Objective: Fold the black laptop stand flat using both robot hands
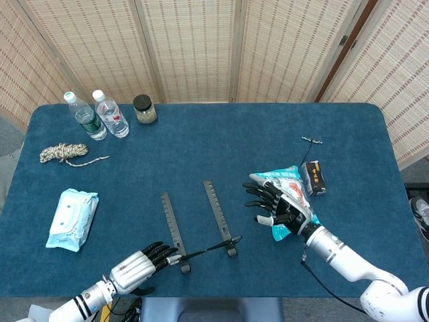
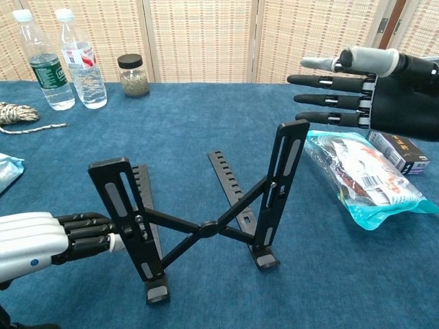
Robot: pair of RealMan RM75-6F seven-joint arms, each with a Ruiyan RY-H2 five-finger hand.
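- Laptop stand [image 2: 199,212] stands unfolded near the table's [image 1: 201,141] front edge.
- Left hand [image 2: 41,240], fingers extended, touches its left upright.
- Right hand [image 2: 374,92], fingers spread, holds nothing and must close in on the right upright.

Table: I see a blue cloth-covered table [image 1: 201,141] with rounded far corners.
Back wall: behind it I see woven reed screen panels [image 1: 188,47] in pale frames.
Right side: one darker brown frame post [image 1: 342,47].
Light: even, soft, hardly any shadows.
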